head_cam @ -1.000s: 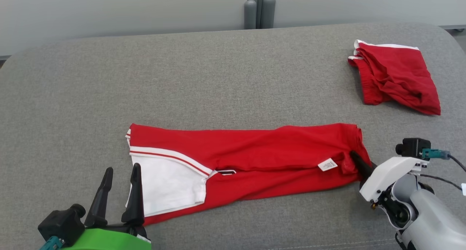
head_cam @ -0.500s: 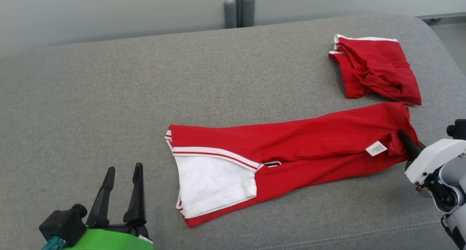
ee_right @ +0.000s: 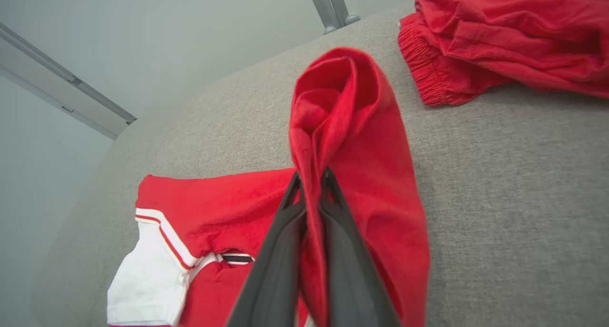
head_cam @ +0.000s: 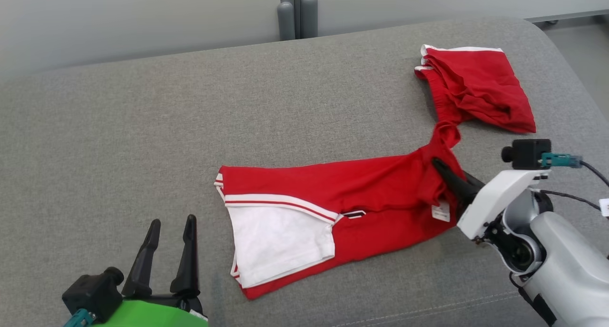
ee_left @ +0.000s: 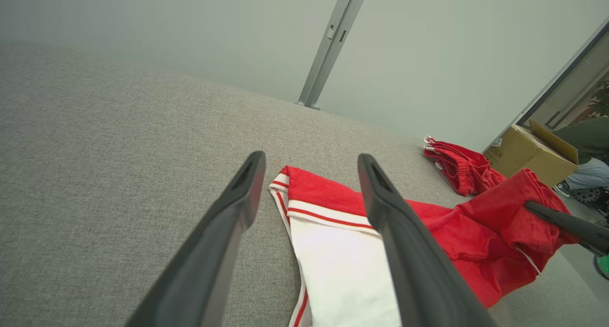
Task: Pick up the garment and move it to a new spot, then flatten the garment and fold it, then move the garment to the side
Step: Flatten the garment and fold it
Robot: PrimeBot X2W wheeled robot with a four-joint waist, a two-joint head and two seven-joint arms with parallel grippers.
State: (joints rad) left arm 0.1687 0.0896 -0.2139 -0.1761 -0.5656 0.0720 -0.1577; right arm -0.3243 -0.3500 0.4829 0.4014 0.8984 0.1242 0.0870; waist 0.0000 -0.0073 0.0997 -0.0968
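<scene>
The garment [head_cam: 333,189] is red with a white panel at its left end and lies lengthwise on the grey cushion [head_cam: 142,127]. My right gripper [head_cam: 437,166] is shut on its right end, which is lifted and bunched above the cushion. In the right wrist view the red cloth of the garment [ee_right: 361,127] rises in a fold from between the closed fingers of the right gripper [ee_right: 311,177]. My left gripper [head_cam: 172,221] stands open at the lower left, off the cloth. In the left wrist view the left gripper [ee_left: 310,158] frames the striped hem of the garment [ee_left: 328,196].
A second red garment [head_cam: 476,86] lies folded at the cushion's far right, just beyond the lifted end. A grey post [head_cam: 297,10] stands behind the cushion. A cardboard box [ee_left: 528,151] and a seated person [ee_left: 590,141] are off the cushion's right side.
The right gripper dragged the garment rightward toward the folded one, then raised its right end and brought it back left, bunching the cloth. The left gripper stayed open in place. The head camera turned.
</scene>
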